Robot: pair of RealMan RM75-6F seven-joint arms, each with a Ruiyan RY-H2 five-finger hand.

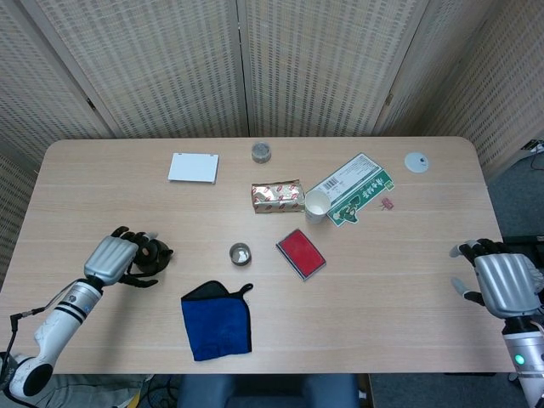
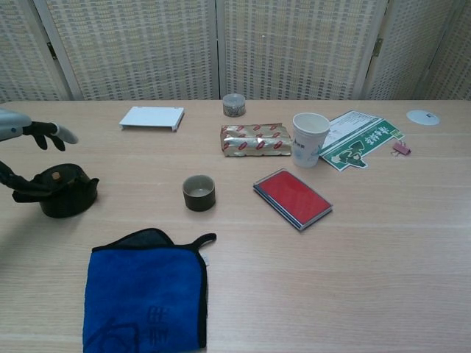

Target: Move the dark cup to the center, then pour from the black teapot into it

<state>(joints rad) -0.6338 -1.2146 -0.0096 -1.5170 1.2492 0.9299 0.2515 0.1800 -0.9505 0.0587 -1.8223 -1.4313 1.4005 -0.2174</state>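
The black teapot (image 1: pixel 153 257) (image 2: pixel 68 194) stands at the table's left, its handle folded down toward my left hand. My left hand (image 1: pixel 113 257) hovers right beside it with fingers (image 2: pixel 45 132) spread above the lid, holding nothing. The dark cup (image 1: pixel 240 253) (image 2: pixel 199 192) stands upright near the table's middle, apart from both hands. My right hand (image 1: pixel 501 285) hangs at the table's right edge in the head view, fingers apart and empty; the chest view does not show it.
A blue cloth (image 1: pixel 218 320) lies at the front, between teapot and cup. A red case (image 1: pixel 301 253), a paper cup (image 1: pixel 316 205), a foil packet (image 1: pixel 278 197) and a green-white leaflet (image 1: pixel 355 189) lie behind and right of the cup. A white box (image 1: pixel 193 167) sits at the back left.
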